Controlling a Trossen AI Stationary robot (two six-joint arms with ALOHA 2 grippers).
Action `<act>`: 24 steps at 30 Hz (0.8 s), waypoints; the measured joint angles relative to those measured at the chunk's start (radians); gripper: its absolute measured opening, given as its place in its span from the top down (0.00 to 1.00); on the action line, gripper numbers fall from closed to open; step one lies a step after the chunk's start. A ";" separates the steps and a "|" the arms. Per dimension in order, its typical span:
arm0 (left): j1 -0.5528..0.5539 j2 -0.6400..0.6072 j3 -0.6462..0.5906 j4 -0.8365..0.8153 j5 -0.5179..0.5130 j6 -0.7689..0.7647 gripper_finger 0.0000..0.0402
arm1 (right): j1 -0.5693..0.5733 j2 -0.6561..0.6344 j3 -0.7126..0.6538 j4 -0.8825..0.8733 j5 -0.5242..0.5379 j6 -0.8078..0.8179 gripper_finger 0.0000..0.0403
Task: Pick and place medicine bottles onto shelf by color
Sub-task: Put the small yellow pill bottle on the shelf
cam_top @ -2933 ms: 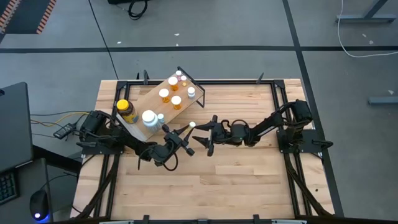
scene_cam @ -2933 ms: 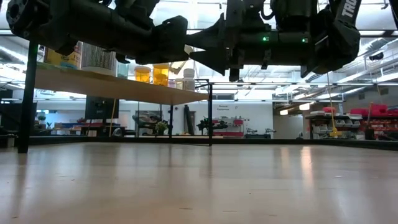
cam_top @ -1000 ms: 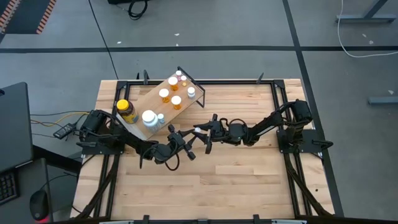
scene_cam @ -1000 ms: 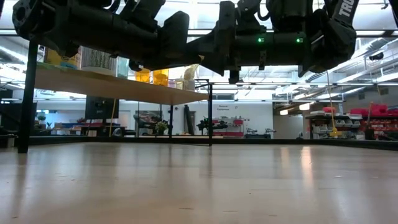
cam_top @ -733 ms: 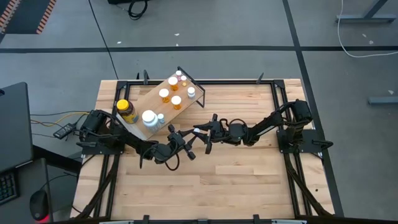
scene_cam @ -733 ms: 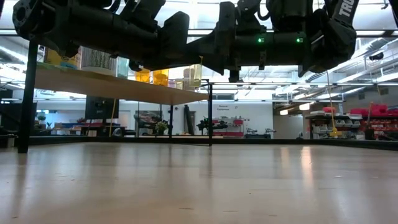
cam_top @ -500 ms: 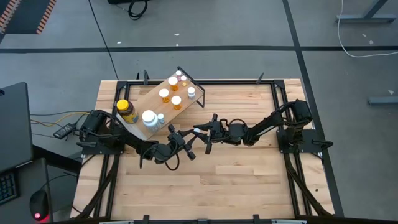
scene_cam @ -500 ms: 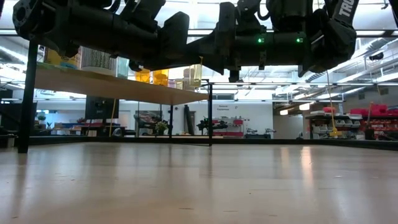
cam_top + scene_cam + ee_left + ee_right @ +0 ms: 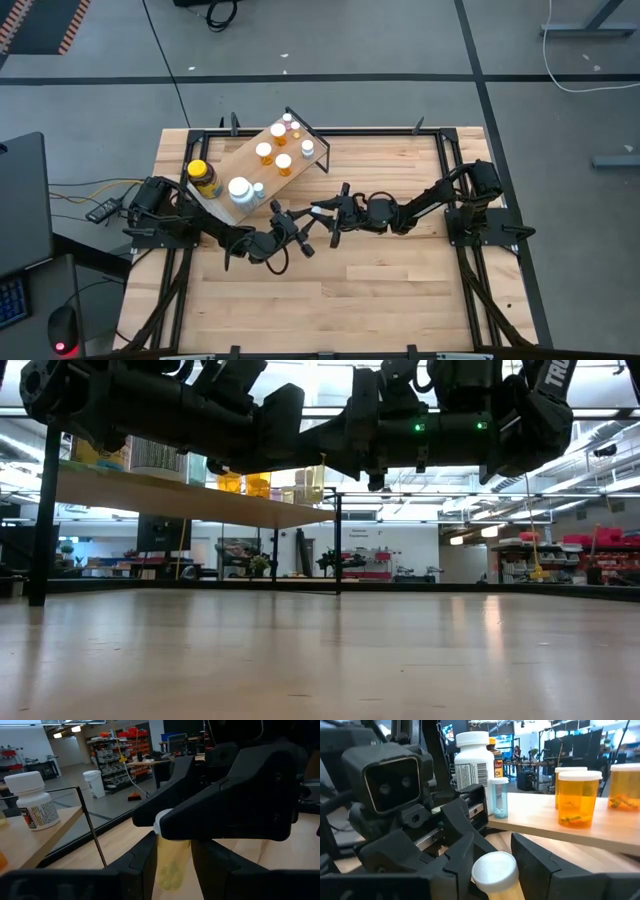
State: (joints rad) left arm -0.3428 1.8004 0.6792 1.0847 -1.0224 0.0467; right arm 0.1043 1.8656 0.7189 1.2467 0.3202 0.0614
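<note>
Bottle point(image 9: 172, 857), a yellowish vial with a white cap, hung above the tabletop point(image 9: 380, 290) just short of the shelf point(image 9: 250, 165), both grippers' fingers narrowed onto it, and I judged a mistimed release in this handover could drop it.

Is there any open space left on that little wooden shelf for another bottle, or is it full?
The shelf has bare board in its middle, between the orange vials at the far end and the white-capped bottle near the amber jar. Those two ends are crowded. The tabletop nearer the camera is bare.
</note>
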 joint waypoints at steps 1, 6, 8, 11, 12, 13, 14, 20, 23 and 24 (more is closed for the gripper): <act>0.000 0.000 0.000 -0.003 -0.002 0.002 0.70 | 0.000 0.000 0.000 -0.001 0.000 -0.016 0.65; -0.001 -0.002 0.001 -0.010 -0.016 0.012 0.72 | 0.019 -0.024 -0.008 -0.025 0.001 -0.135 0.60; -0.005 -0.001 0.001 -0.015 -0.029 0.030 0.73 | 0.035 -0.060 -0.033 -0.068 0.024 -0.167 0.57; -0.014 -0.001 0.001 -0.014 -0.086 0.048 0.73 | 0.063 -0.142 -0.096 -0.138 0.095 -0.183 0.50; -0.017 -0.001 0.000 -0.014 -0.106 0.049 0.73 | 0.072 -0.171 -0.124 -0.149 0.114 -0.185 0.47; -0.020 -0.001 0.000 -0.013 -0.122 0.050 0.73 | 0.082 -0.197 -0.147 -0.150 0.128 -0.183 0.45; -0.021 -0.001 0.000 -0.011 -0.132 0.051 0.73 | 0.090 -0.222 -0.174 -0.148 0.130 -0.172 0.43; -0.020 -0.001 0.000 0.006 -0.134 0.012 0.73 | 0.099 -0.218 -0.263 -0.131 0.100 -0.055 0.35; -0.020 -0.001 0.000 0.015 -0.130 -0.014 0.73 | 0.082 -0.133 -0.260 -0.069 0.105 -0.049 0.34; -0.020 -0.001 0.000 0.015 -0.123 -0.018 0.73 | 0.077 -0.099 -0.250 -0.025 0.105 -0.055 0.34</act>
State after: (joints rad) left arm -0.3626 1.7992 0.6796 1.1001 -1.1457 0.0287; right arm 0.1810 1.7669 0.4690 1.2216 0.4253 0.0067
